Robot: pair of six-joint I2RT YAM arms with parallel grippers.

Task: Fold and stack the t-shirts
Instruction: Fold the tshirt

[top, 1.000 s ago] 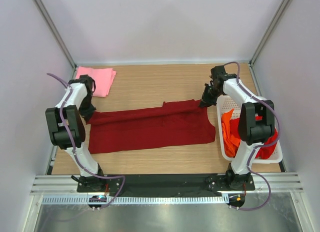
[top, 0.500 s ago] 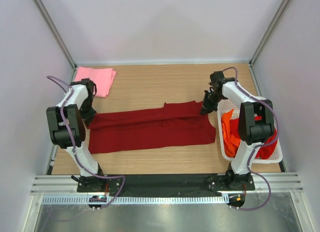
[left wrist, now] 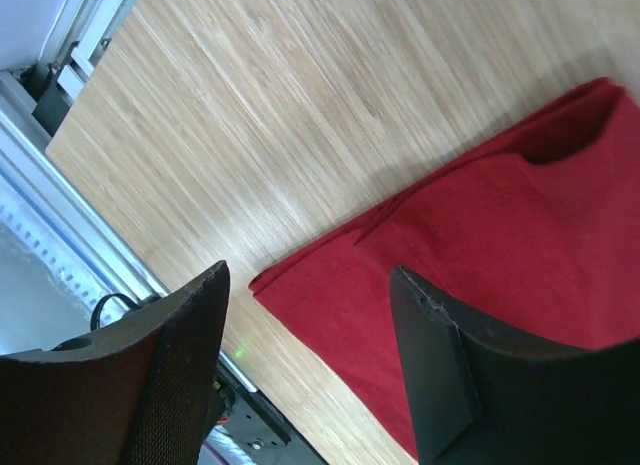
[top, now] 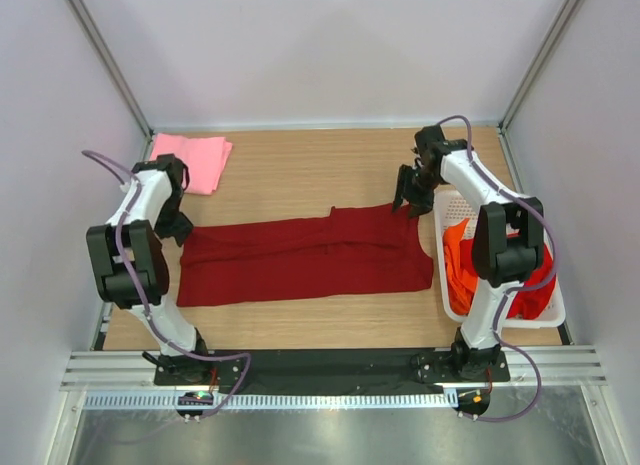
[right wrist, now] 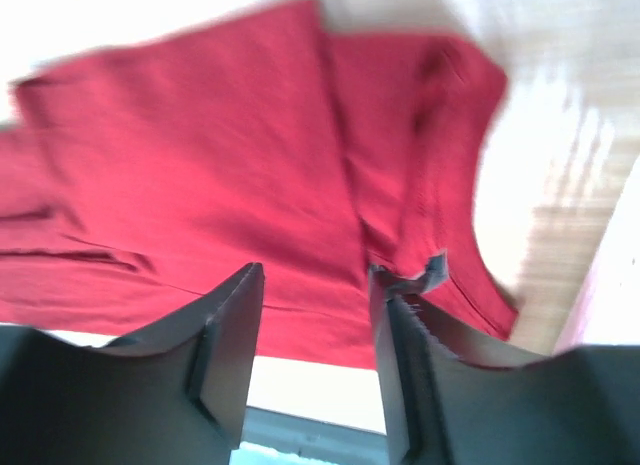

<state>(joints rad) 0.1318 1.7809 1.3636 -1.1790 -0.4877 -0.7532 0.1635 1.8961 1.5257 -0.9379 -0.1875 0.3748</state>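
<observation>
The maroon t-shirt (top: 305,257) lies as a long band across the middle of the worktop (top: 300,175), running from near the left edge almost to the white basket (top: 553,312) at the right edge. The left gripper (top: 178,228) hangs over the band's left end with its fingers apart and nothing between them. The right gripper (top: 408,203) hangs over the far right corner of the cloth, also spread and empty, though its wrist view is smeared, so a snagged hem there cannot be ruled out. The main risk is an uneven regrasp. The left end shows stacked layers with edges slightly offset, and a pinch that takes only the top layer would peel the fold open. On the right, the neckline and sleeve make a lumpy, curved edge, so a grab there could gather a bunch and skew the next fold. If the two arms lift out of step, the long band would probably sag or twist between them. The right arm also works close beside the basket holding the orange t-shirt (top: 462,260) and the bright red t-shirt (top: 530,303), and could nudge it. The folded pink t-shirt (top: 190,160) sits in the far left corner, well clear.
</observation>
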